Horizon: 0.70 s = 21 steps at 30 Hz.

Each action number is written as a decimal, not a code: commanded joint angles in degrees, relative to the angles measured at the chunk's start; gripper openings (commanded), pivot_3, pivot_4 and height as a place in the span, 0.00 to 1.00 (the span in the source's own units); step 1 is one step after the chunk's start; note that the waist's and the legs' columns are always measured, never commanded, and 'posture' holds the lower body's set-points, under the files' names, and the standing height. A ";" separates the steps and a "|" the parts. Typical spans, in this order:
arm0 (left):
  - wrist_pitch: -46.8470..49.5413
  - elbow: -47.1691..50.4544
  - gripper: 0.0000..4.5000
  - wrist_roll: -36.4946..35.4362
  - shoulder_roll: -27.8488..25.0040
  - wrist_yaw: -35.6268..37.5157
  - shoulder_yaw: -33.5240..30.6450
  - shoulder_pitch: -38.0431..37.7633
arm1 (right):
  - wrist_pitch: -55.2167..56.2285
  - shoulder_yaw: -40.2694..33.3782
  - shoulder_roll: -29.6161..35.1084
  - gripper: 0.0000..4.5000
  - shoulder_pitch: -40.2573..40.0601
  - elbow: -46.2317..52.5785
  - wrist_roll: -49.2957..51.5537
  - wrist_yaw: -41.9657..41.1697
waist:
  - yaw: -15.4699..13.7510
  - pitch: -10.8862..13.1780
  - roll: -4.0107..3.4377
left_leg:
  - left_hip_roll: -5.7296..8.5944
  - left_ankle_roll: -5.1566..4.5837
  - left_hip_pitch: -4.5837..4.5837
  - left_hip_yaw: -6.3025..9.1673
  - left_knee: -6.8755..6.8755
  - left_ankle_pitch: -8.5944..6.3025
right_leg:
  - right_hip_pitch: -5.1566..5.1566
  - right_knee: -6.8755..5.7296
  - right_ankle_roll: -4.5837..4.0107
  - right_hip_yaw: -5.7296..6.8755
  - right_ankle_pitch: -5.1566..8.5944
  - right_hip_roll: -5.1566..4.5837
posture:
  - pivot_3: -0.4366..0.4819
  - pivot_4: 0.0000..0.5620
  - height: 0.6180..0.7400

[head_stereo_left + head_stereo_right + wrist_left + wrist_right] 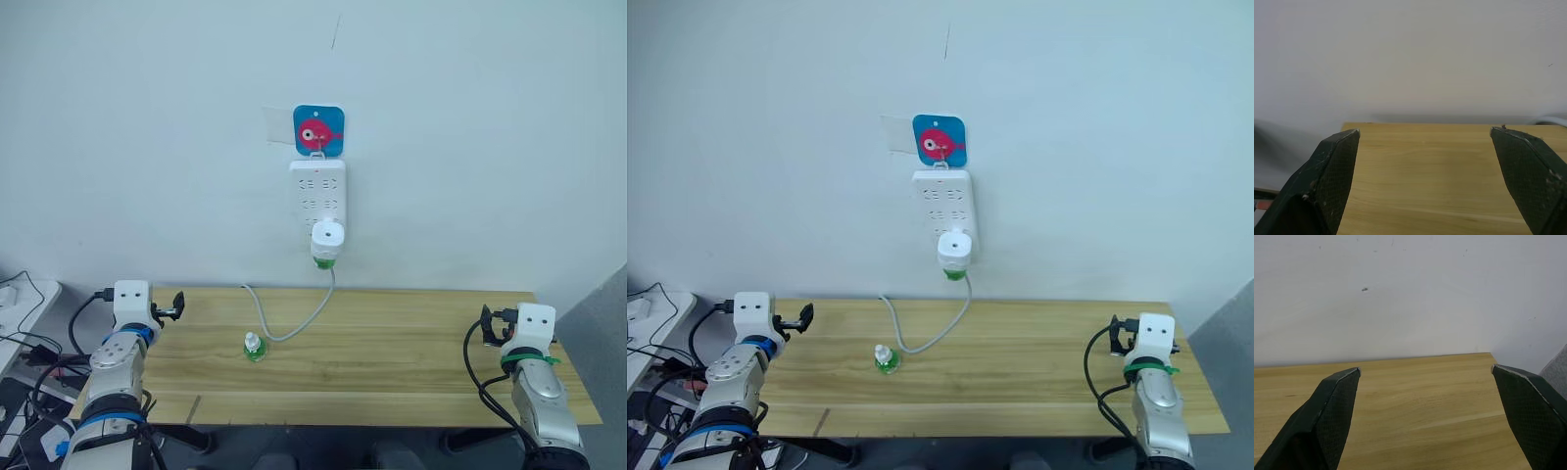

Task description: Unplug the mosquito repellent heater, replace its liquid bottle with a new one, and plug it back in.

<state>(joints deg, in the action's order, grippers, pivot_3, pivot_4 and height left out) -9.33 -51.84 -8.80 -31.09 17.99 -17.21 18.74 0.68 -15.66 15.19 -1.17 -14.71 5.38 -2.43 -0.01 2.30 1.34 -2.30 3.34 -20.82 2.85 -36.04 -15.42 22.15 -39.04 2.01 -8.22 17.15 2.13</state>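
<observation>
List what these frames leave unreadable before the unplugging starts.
- Heater prongs: hidden, plugged into the power strip.
- Liquid level in the spare bottle on the table: too small, head views.
- Cable end: passes behind the heater.

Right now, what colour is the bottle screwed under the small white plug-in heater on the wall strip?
Green, beneath the small white rounded plastic heater; the green bottle shows best in the left eye view.

Wooden table (411, 352), pink fish sticker (318, 130)
</observation>
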 commanded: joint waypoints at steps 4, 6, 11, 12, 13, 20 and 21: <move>-1.46 0.76 1.00 0.03 0.03 0.73 0.21 1.96 | 0.74 -1.80 0.36 1.00 -0.44 1.17 0.86 0.59 | 0.07 0.24 -0.07 | 0.00 0.00 0.00 0.00 0.00 0.00 | 0.00 0.00 0.00 0.00 0.00 0.00 | 0.59 0.15 1.00; -1.53 0.53 1.00 0.13 0.08 1.02 0.45 2.11 | 0.53 -2.35 0.00 1.00 -0.48 0.82 1.36 1.05 | 0.11 0.26 -0.09 | 0.00 0.00 0.00 0.00 0.00 0.00 | 0.00 0.00 0.01 -0.01 0.01 0.00 | 0.58 0.15 1.00; -1.48 0.25 1.00 0.16 0.01 1.66 0.83 2.60 | 0.95 -3.41 -0.21 1.00 -0.60 -0.24 1.34 1.66 | 0.21 0.32 -0.12 | 0.00 0.00 0.00 0.00 0.01 0.00 | 0.01 0.00 0.01 0.00 0.01 0.00 | 0.57 0.15 1.00; -1.46 0.26 1.00 0.15 -0.04 1.87 0.89 2.57 | 0.99 -3.44 -0.23 1.00 -0.62 -0.22 1.27 1.64 | 0.21 0.38 -0.12 | 0.00 0.00 0.00 -0.01 0.00 0.00 | 0.01 0.00 0.01 -0.01 0.01 0.00 | 0.56 0.16 1.00; -1.49 0.26 1.00 0.06 -0.08 2.20 0.94 2.58 | 1.03 -3.31 -0.18 1.00 -0.62 -0.11 1.10 1.47 | 0.23 0.44 -0.14 | 0.00 0.00 0.00 -0.01 0.00 0.00 | 0.01 0.00 0.01 -0.01 0.01 0.00 | 0.56 0.16 1.00; -0.26 7.70 1.00 -4.43 -1.42 17.93 1.90 2.00 | -2.05 1.49 0.47 1.00 -1.90 8.44 0.24 -2.94 | 0.33 1.17 -0.17 | 0.00 0.00 -0.01 -0.01 0.00 0.00 | 0.01 0.00 0.02 0.00 0.01 0.00 | 0.57 0.18 1.00; 1.16 10.12 1.00 -5.69 -2.14 22.04 2.37 1.98 | -3.54 2.98 0.74 1.00 -2.38 11.39 0.40 -4.46 | 0.33 1.44 -0.19 | 0.00 0.00 -0.03 0.00 0.00 0.00 | 0.02 -0.01 0.01 0.00 0.01 0.01 | 0.58 0.18 1.00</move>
<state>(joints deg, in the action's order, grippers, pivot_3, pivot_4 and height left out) -8.75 -46.93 -12.24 -31.36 34.18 -15.29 20.09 -1.51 -14.46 15.21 -3.67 -9.24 5.66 -4.70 0.32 3.75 1.16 -2.31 3.34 -20.85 2.85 -36.05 -15.41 22.16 -39.06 2.03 -8.21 17.17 2.14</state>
